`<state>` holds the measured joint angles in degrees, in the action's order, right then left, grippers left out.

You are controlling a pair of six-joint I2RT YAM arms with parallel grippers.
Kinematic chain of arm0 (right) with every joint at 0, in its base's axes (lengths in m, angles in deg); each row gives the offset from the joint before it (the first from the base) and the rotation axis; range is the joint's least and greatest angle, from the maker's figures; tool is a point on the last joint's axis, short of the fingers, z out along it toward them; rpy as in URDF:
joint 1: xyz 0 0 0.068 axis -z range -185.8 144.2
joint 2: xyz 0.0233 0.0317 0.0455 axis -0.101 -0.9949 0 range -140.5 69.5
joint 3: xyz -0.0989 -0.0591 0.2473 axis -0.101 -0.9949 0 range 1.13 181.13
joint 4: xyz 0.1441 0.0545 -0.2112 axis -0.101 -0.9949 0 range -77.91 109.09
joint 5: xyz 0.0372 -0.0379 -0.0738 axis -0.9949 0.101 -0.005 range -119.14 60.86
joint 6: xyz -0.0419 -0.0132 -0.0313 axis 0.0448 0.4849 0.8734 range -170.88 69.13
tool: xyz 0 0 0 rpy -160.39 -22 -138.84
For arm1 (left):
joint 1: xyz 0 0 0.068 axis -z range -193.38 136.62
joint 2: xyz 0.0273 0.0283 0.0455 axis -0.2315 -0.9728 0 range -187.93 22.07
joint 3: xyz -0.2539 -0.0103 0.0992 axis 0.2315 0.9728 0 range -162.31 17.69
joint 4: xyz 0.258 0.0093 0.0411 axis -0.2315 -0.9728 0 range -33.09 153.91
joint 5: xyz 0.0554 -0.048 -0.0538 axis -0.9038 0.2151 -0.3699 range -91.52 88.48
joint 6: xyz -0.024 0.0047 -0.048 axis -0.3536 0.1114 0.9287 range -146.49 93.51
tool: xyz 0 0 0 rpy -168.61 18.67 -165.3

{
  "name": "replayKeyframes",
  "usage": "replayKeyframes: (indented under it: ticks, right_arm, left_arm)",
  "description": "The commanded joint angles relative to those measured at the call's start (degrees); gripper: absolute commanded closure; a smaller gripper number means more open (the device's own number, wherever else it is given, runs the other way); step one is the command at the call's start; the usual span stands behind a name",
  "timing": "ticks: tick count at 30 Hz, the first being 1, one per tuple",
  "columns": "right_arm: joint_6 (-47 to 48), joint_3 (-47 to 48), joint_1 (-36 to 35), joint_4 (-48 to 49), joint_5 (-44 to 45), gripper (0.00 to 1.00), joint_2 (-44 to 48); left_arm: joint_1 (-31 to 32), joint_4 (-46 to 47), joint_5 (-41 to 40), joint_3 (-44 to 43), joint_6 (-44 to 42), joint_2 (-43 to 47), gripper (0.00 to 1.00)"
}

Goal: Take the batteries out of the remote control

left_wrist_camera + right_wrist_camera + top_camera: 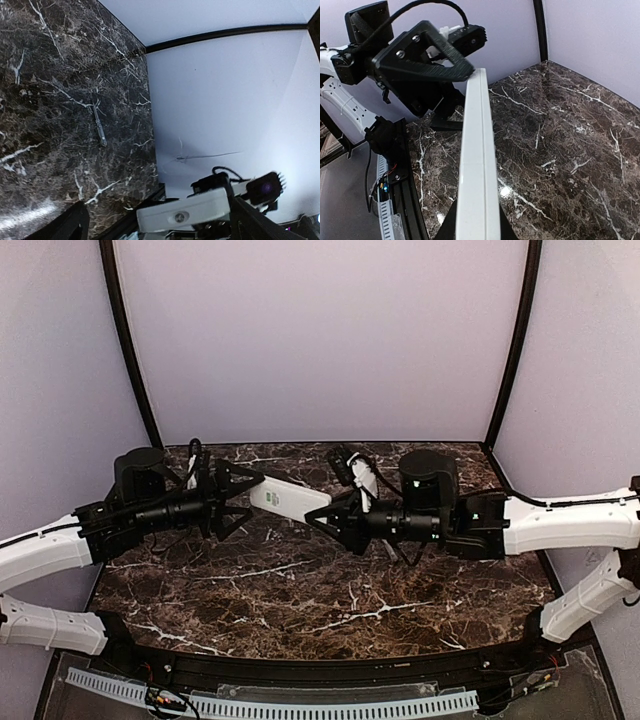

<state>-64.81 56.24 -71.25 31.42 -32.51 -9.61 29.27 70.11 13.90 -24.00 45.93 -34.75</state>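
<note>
The remote control (pixel 290 500), a slim white bar, hangs in the air between the two arms above the marble table. My right gripper (pixel 320 517) is shut on its right end. In the right wrist view the remote (pixel 479 165) runs edge-on away from the gripper (pixel 476 231), a black finger (pixel 445 231) on each side. My left gripper (pixel 247 505) is open, its fingers spread around the remote's left end. In the left wrist view that end (pixel 185 215) sits between the wide-apart fingers (pixel 70 226). No batteries show.
The dark marble table (pixel 300 590) lies below, with pale walls and black corner posts around it. A thin grey sliver (pixel 100 127) lies on the marble near the middle of the table, right of centre. The black front rail (pixel 405 190) runs along the table's near edge.
</note>
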Motion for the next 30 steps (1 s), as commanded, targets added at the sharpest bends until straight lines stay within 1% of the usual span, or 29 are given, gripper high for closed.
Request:
replayKeyframes:
  ticks: [1, 2, 3, 4, 5, 7, 10, 11, 12, 15, 17, 21, 24, 26, 30]
  right_arm:
    - [-4.73, 5.23, 5.26, -9.98, -10.59, 1.00, 2.18]
    - [-5.12, 6.28, 5.97, -11.69, -12.40, 1.00, 1.89]
    - [-5.59, 7.25, 7.47, -13.99, -14.22, 1.00, 1.60]
    - [-6.29, 7.94, 8.51, -15.49, -15.96, 1.00, 1.33]
    - [-7.04, 8.50, 9.49, -16.43, -18.22, 1.00, 1.01]
    - [-8.56, 9.51, 11.35, -18.24, -23.28, 1.00, 0.32]
    - [-10.84, 10.37, 13.26, -19.13, -31.72, 1.00, -0.55]
    - [-11.72, 10.37, 13.74, -19.11, -33.98, 1.00, -0.68]
    - [-12.32, 10.55, 13.99, -19.11, -36.19, 1.00, -0.89]
    - [-13.22, 11.25, 14.12, -19.35, -41.42, 1.00, -1.16]
    - [-13.56, 11.49, 14.19, -19.23, -43.68, 1.00, -0.91]
    - [-14.52, 11.43, 14.21, -18.01, -46.58, 1.00, -0.65]
    - [-16.63, 10.36, 14.21, -14.04, -50.34, 1.00, -0.85]
    - [-18.56, 8.93, 14.21, -9.06, -52.50, 1.00, -0.82]
    - [-20.15, 7.83, 14.22, -5.94, -52.37, 1.00, -1.10]
  left_arm:
    - [0.23, -9.44, 0.50, 1.90, -19.65, 4.21, 0.01]
    - [0.19, -10.80, -0.21, 1.54, -22.88, 5.19, 0.01]
    - [0.18, -12.31, -0.87, 1.13, -28.29, 5.69, 0.01]
    - [0.12, -12.51, -0.90, 1.19, -30.89, 6.66, 0.01]
    - [0.14, -12.08, -0.08, 1.36, -35.72, 7.22, 0.01]
    - [0.10, -11.38, 1.23, 1.98, -40.81, 8.53, 0.01]
    - [0.15, -11.89, 2.56, 2.03, -43.49, 9.11, 0.01]
    - [0.15, -11.38, 5.23, 2.00, -44.10, 9.02, 0.01]
    - [0.15, -10.81, 6.72, 1.97, -44.15, 8.66, 0.01]
    - [0.12, -5.95, 16.31, 1.54, -42.48, 7.01, 0.02]
    - [0.13, -4.37, 19.76, 0.47, -41.59, 5.43, 0.02]
    - [0.14, -0.96, 23.60, -0.15, -39.71, 3.89, 0.02]
    - [0.13, 2.27, 25.14, 0.19, -38.29, 2.64, 0.02]
    - [0.10, 4.52, 26.40, 0.14, -37.00, 1.60, 0.06]
    - [0.15, 10.32, 29.02, 0.25, -33.21, -0.32, 0.11]
